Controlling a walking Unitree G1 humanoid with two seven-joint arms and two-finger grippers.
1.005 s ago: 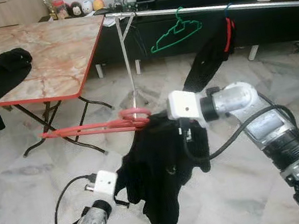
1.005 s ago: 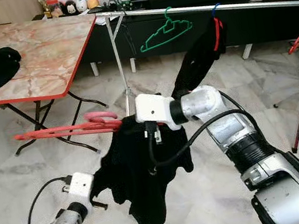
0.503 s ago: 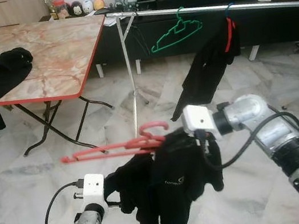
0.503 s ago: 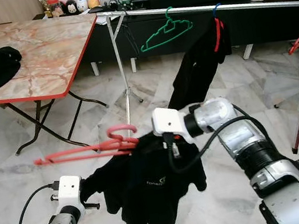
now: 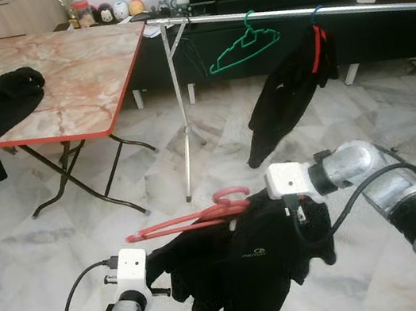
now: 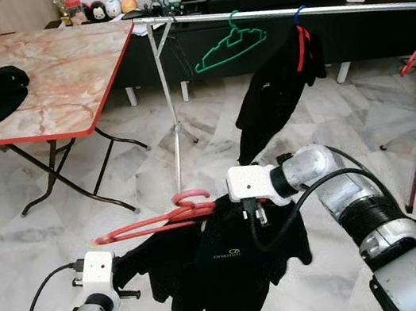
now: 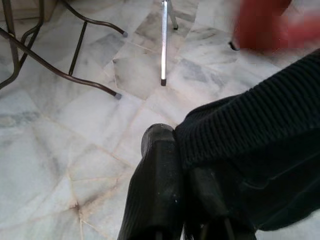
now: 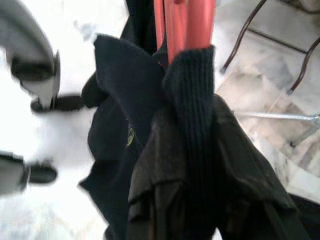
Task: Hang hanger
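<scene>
A red hanger (image 5: 191, 220) lies nearly level in the air, its hook (image 5: 231, 195) toward my right arm. A black garment (image 5: 251, 264) with a small white logo hangs from it. My right gripper (image 5: 291, 207) holds the hook end, its fingers closed on the ribbed collar (image 8: 192, 115) in the right wrist view. My left gripper (image 5: 156, 263) is low at the garment's left edge, shut on ribbed black cloth (image 7: 240, 125). The silver rail (image 5: 287, 11) of the clothes rack runs across the back, well above and beyond both grippers.
On the rail hang an empty green hanger (image 5: 243, 44) and a black garment (image 5: 290, 97) on a blue hanger. The rack's pole (image 5: 180, 112) stands just behind the held hanger. A folding table (image 5: 82, 81) with black clothes (image 5: 14, 83) is at the left. The floor is marble tile.
My right gripper has moved down and to the right with the red hanger and garment. The garment now hangs wider and flatter. My left gripper has kept hold of its edge.
</scene>
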